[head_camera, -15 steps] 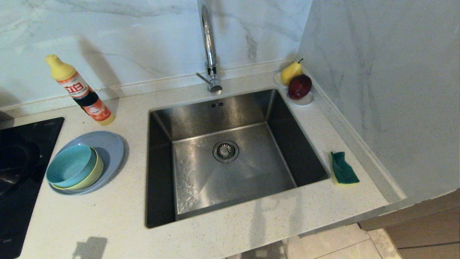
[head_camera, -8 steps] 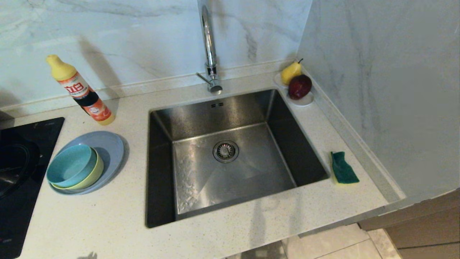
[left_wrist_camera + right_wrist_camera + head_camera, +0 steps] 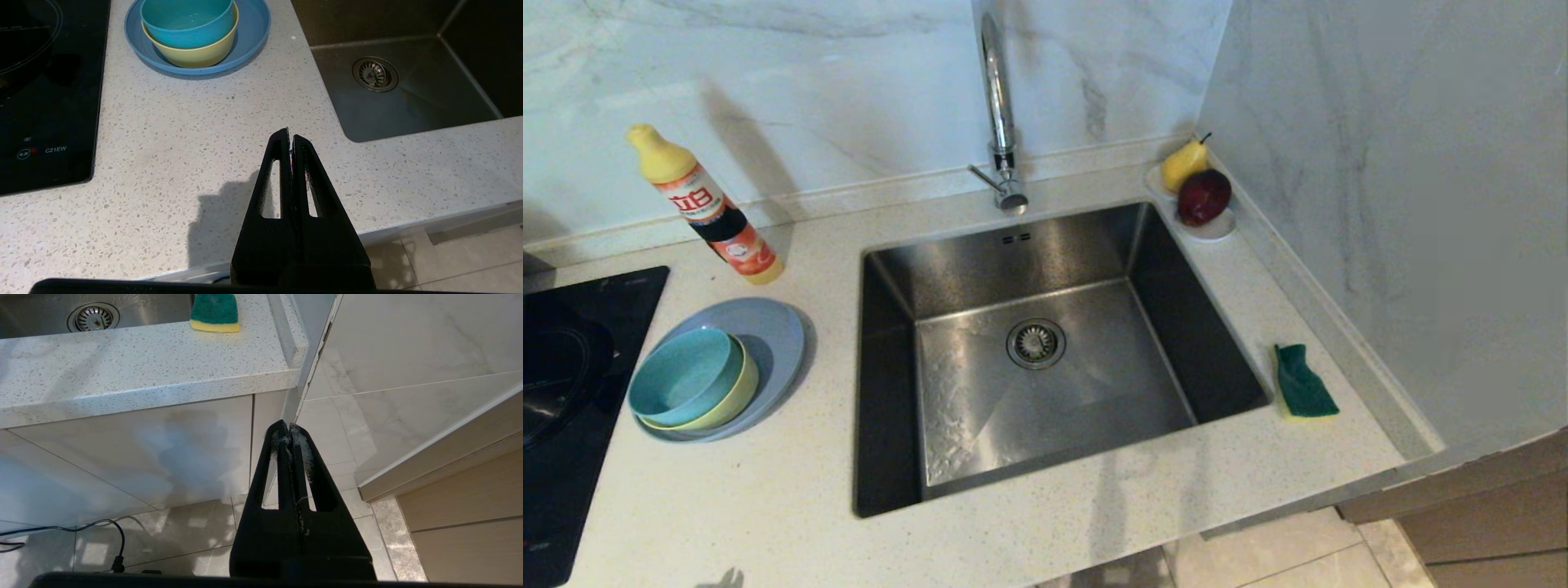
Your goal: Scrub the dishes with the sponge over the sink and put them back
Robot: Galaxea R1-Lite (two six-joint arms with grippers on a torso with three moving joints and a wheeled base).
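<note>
The arm's shadow on the countertop [image 3: 768, 506] has nearly gone.

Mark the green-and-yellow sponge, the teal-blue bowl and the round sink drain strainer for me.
green-and-yellow sponge [image 3: 1304, 382]: head view, green scouring face.
teal-blue bowl [image 3: 680, 376]: head view, inside of the bowl.
round sink drain strainer [image 3: 1036, 343]: head view, centre of the grid.

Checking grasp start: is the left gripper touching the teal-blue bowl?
Apart. Left wrist view shows the shut left gripper over bare countertop, well short of the teal-blue bowl.
</note>
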